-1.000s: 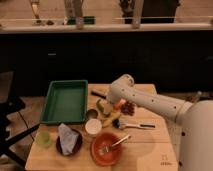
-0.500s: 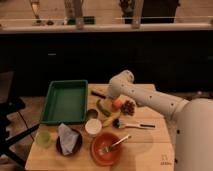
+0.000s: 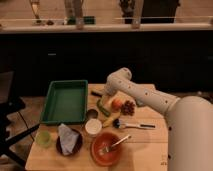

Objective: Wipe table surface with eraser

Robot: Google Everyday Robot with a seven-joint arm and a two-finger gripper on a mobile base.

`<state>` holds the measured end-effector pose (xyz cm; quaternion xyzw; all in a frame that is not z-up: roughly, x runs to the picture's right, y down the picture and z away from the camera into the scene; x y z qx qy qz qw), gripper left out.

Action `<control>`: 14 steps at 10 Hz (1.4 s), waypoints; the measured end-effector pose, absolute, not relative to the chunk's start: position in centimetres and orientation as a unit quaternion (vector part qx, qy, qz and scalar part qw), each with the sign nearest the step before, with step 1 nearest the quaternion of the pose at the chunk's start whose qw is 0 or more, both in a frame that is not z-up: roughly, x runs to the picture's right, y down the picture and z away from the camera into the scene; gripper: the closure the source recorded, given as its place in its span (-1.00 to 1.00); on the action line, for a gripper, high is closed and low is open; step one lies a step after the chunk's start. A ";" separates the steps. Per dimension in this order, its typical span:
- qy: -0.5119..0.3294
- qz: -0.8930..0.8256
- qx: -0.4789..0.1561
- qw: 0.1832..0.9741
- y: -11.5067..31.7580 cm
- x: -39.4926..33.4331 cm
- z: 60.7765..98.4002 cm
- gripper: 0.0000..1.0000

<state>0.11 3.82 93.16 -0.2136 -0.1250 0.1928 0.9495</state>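
Note:
The table surface (image 3: 145, 142) is light tan wood with a small dark logo at its near right corner. My white arm reaches in from the right, and the gripper (image 3: 106, 96) hangs low over the table's far side, just right of the green tray. A small dark flat block, the eraser (image 3: 95, 93), lies on the wood at the gripper's left, near the tray's far right corner. I cannot tell whether the gripper touches it.
A green tray (image 3: 64, 101) fills the left. Near the gripper lie a peach (image 3: 116, 104), grapes (image 3: 129, 107), a green vegetable (image 3: 103, 108) and a black-handled brush (image 3: 134, 125). In front stand a white cup (image 3: 93, 127), an orange bowl with a fork (image 3: 106, 148), a dark plate with a blue-grey pad (image 3: 67, 139) and a green cup (image 3: 43, 138).
The gripper has moved toward the far edge and a little left, and is still by the fruit. The things on the table have not moved.

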 end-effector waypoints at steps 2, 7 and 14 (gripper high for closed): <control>-0.138 0.204 -0.211 0.946 3.1 0.3 93.9 -0.60; -0.154 0.225 -0.215 0.938 2.5 1.3 95.1 -0.60; -0.159 0.235 -0.227 0.932 1.4 1.9 97.4 -0.60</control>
